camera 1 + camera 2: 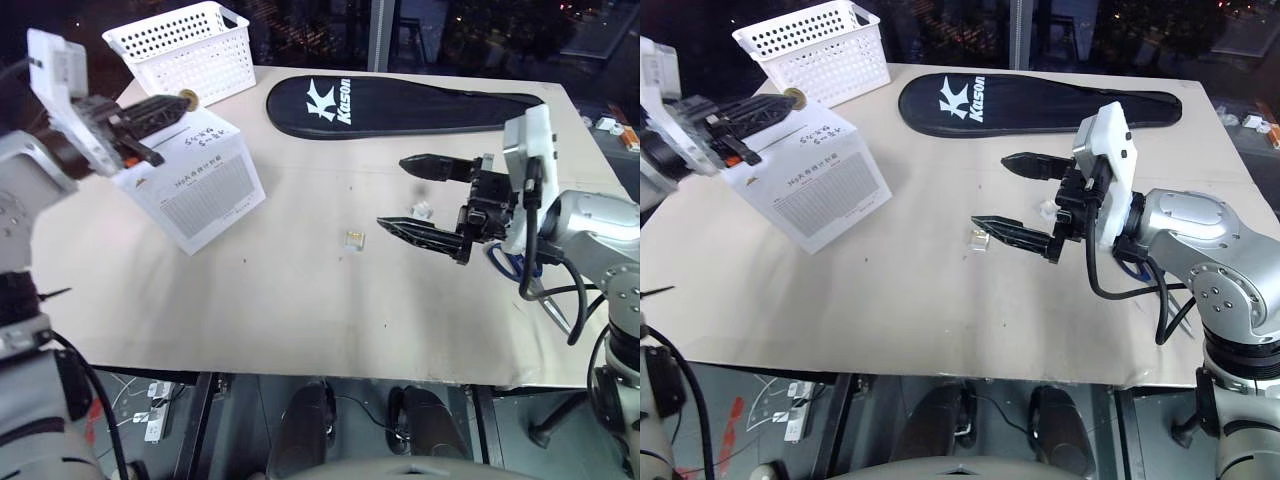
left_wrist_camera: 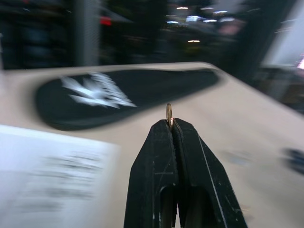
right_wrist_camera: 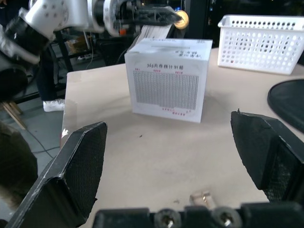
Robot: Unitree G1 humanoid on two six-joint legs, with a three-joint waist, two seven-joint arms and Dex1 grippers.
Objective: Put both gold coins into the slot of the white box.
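On the desk (image 1: 300,300), the white box (image 1: 195,190) stands tilted at the left. Above its top, the left end effector (image 1: 180,103) pinches one gold coin (image 1: 187,97) by its rim: thin, slick, easily dropped. The right end effector (image 1: 410,195) hangs spread, empty.

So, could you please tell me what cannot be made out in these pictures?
- The slot: not discernible on the white box in either head view; the left gripper and arm cover part of its top.
- The second coin: only one gold coin shows, pinched in the left gripper.
- The printing on the box: blurred in the left wrist view.
- The blue object behind the right gripper: mostly hidden.
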